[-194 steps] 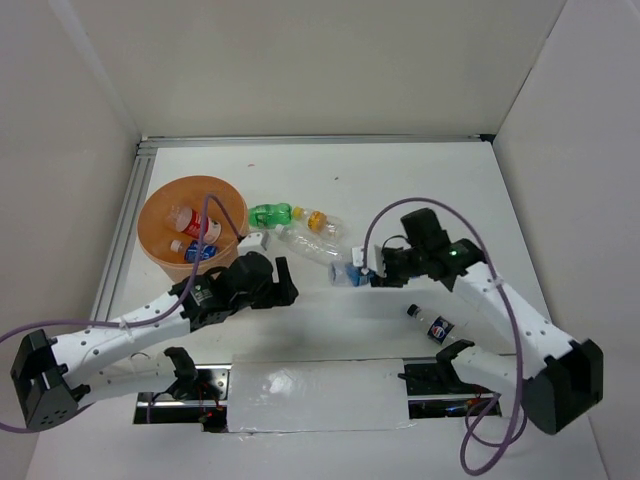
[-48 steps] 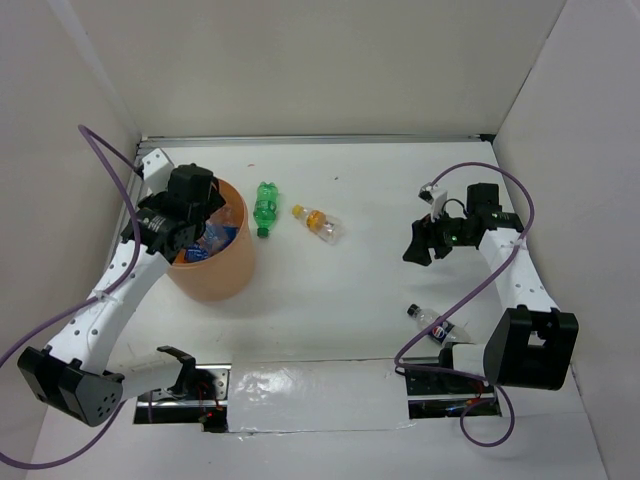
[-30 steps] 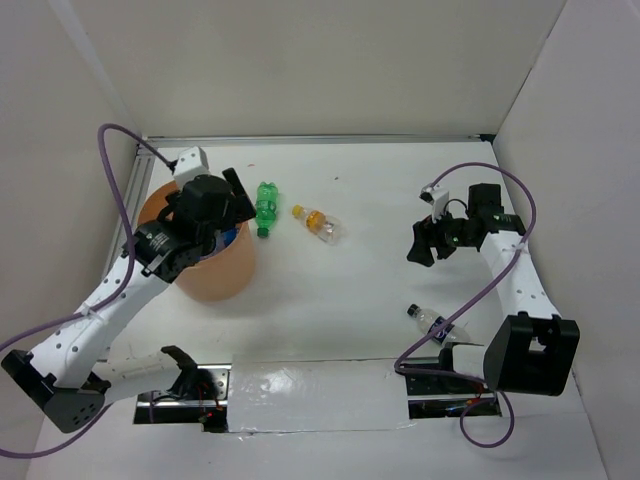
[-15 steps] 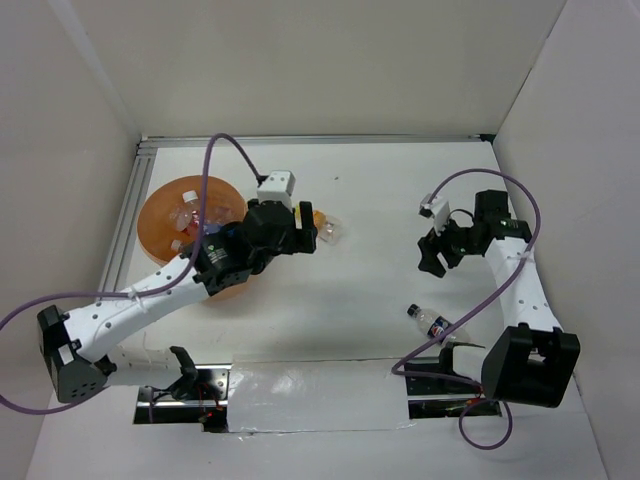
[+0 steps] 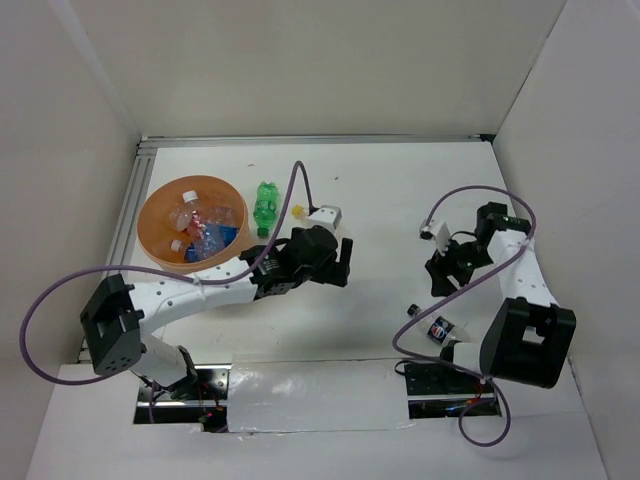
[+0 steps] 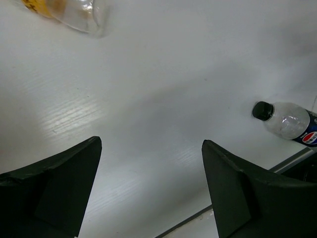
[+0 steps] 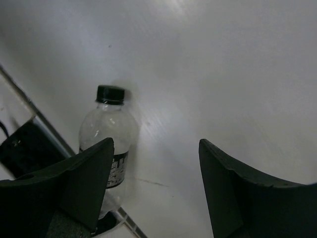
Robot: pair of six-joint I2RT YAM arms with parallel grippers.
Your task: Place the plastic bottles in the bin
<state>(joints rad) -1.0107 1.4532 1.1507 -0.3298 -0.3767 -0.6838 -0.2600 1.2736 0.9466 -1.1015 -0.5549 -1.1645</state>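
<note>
The orange bin [image 5: 145, 216] stands at the left with several plastic bottles [image 5: 200, 232] inside. A green bottle [image 5: 265, 204] lies just right of it. An orange-capped bottle [image 5: 299, 211] peeks out behind my left wrist, and its clear body [image 6: 74, 11] lies partly hidden by my gripper. A black-capped, dark-labelled bottle [image 5: 432, 324] [image 6: 287, 121] lies near the front right. My left gripper [image 5: 343, 262] [image 6: 151, 145] hangs open and empty over bare table. My right gripper [image 5: 440, 278] [image 7: 156, 144] is open just above and beside that bottle [image 7: 106, 131], which lies at its left finger.
A metal rail [image 5: 125, 225] runs along the table's left side and back, with white walls all round. A silver tape strip [image 5: 320, 392] and the arm bases line the front edge. Purple cables loop over both arms.
My left arm swung from over the bin rightward to the table's middle, covering most of the orange-capped bottle. My right gripper came down and nearer to the black-capped bottle.
</note>
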